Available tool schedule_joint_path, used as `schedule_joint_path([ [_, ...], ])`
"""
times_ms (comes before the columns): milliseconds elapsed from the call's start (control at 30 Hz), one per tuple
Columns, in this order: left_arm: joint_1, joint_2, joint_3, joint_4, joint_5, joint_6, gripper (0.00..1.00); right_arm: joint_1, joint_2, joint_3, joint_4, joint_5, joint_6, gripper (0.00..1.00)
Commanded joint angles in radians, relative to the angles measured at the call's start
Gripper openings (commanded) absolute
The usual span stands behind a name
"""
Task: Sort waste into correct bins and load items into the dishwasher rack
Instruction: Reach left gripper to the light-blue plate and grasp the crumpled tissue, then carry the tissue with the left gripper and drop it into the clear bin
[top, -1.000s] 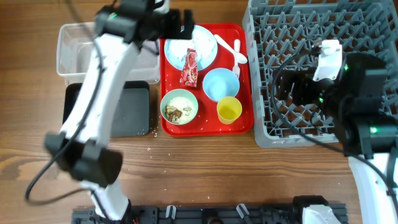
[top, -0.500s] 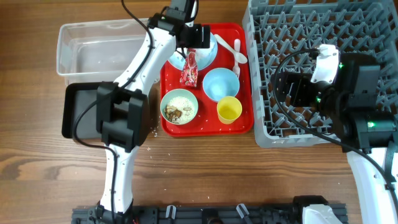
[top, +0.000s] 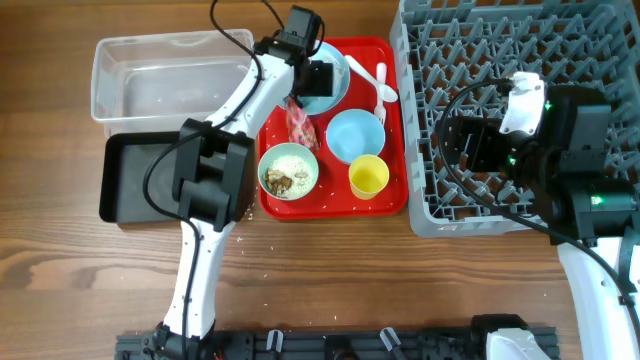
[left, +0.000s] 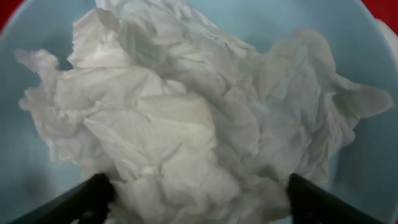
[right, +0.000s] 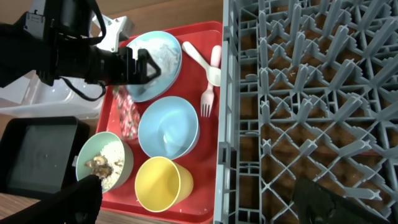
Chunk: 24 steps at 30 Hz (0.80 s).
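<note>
Left of the left jaws sit two bins, one clear tub (top: 150, 75) and one black tray (top: 130, 180). Those jaws stand released astride one crumpled napkin (left: 186, 112) on the single plate (left: 25, 162), apparently ready to pinch it. Just beside them lie one wrapper (top: 298, 125), a rice bowl (top: 289, 170), an empty bowl (top: 355, 135) and one cup (top: 368, 177). The right jaws hang released over the rack (top: 470, 30).
</note>
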Motion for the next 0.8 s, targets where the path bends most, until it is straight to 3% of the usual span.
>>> schedule_joint_path([
  [0,-0.006,0.060,0.013,0.002,0.011,-0.008,0.50,-0.003,0.013,0.018,0.001,-0.013,0.011,1.00],
  [33,-0.008,0.061,0.013,-0.001,0.011,-0.008,0.32,-0.003,0.016,0.018,0.000,-0.013,0.011,1.00],
  [100,-0.013,0.061,0.013,-0.009,0.011,-0.008,0.07,-0.003,0.025,0.018,-0.004,-0.013,0.011,1.00],
  [133,-0.014,0.061,0.013,-0.010,0.011,-0.008,0.04,-0.003,0.030,0.018,-0.006,-0.013,0.012,1.00],
  [333,-0.016,0.011,0.019,-0.027,0.014,-0.008,0.04,-0.003,0.051,0.018,-0.006,-0.013,0.020,1.00],
  [633,-0.003,-0.362,0.049,-0.166,0.018,-0.009,0.04,-0.003,0.051,0.018,0.002,-0.017,0.026,1.00],
  [767,0.068,-0.483,0.049,-0.282,0.017,-0.008,0.04,-0.003,0.051,0.018,0.002,-0.017,0.026,1.00],
])
